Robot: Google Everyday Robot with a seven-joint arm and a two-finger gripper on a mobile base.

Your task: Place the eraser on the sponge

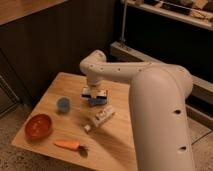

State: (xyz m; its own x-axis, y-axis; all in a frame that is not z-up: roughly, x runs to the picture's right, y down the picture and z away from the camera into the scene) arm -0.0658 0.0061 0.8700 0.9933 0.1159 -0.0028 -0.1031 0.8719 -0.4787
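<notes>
Just above the sponge (95, 102), half hidden, the gripper (93, 91) sits at the dark eraser (101, 93). Whether it pinches the eraser or is spread, I cannot tell.

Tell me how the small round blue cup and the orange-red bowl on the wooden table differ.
Colour: the small round blue cup against the orange-red bowl. The bowl is wider and shallower than the cup. The cup stands nearer the gripper, which is low over the flat blue sponge; the bowl sits nearer the front corner of the wooden table. Both are round, upright and open-topped.
</notes>
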